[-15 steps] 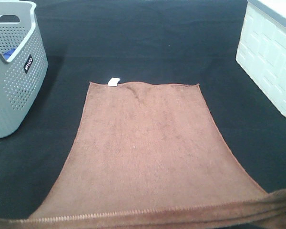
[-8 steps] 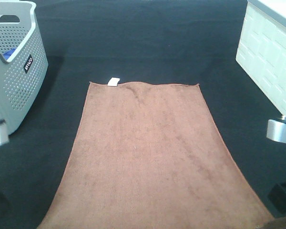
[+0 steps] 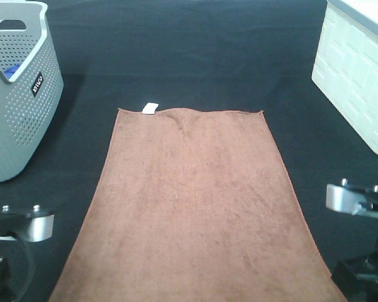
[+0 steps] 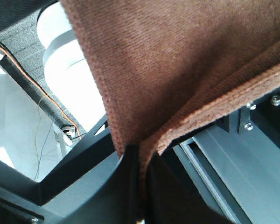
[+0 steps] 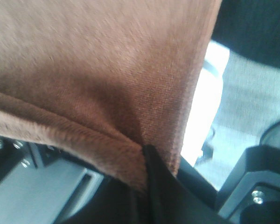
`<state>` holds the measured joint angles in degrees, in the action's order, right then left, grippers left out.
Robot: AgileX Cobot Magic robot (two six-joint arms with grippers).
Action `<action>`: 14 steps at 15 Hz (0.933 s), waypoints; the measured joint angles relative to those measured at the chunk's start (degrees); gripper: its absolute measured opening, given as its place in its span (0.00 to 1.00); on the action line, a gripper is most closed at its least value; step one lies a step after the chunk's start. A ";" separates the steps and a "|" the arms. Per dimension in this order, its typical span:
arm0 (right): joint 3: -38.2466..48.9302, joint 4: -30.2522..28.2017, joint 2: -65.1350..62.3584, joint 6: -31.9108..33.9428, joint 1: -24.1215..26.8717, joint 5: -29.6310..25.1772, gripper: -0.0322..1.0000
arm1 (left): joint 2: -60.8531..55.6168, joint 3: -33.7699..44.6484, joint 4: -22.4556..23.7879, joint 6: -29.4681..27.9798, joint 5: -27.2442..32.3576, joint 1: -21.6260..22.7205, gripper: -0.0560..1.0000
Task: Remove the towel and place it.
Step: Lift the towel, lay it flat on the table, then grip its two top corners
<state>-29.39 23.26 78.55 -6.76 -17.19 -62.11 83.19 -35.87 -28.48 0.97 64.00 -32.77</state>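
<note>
The brown towel (image 3: 195, 201) lies flat along the black table, its white tag (image 3: 150, 108) at the far left corner. Its near end runs out of the bottom of the exterior view. My left arm (image 3: 22, 229) shows at the bottom left and my right arm (image 3: 359, 204) at the bottom right, one on each side of the towel; their fingertips are out of that view. In the left wrist view my left gripper (image 4: 139, 186) is shut on a hemmed corner of the towel (image 4: 177, 60). In the right wrist view my right gripper (image 5: 147, 179) is shut on the other near corner of the towel (image 5: 93, 70).
A grey perforated basket (image 3: 19, 107) stands at the far left with something blue inside. A white panelled box (image 3: 359, 75) stands at the far right. Bare black tabletop (image 3: 195, 56) lies beyond the towel's far edge.
The near hem, seen raised a second ago, has dropped out of the bottom of the view. Both arms have come into view and moved lower and inward. The far edge has not moved.
</note>
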 joint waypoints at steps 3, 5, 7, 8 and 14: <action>0.63 1.43 0.40 -1.15 0.17 1.15 0.04 | 0.40 -0.17 -0.86 0.29 -0.63 0.00 0.05; 0.63 2.01 0.40 -1.15 0.17 1.26 0.05 | 0.69 -0.17 -2.86 2.23 -1.66 0.00 0.07; 0.63 2.98 0.40 -1.20 0.17 0.80 0.08 | 0.69 -0.17 -4.13 3.72 -2.29 0.00 0.11; 0.63 3.15 0.40 -1.26 0.17 0.69 0.12 | 0.69 -0.17 -4.13 4.18 -2.52 0.00 0.15; 0.63 3.55 0.40 -0.11 0.17 0.52 0.73 | 0.69 -0.17 -4.24 1.66 -4.01 0.00 0.74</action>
<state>-28.76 26.81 78.95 -6.88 -17.02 -61.59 83.88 -36.04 -32.72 2.64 59.99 -32.77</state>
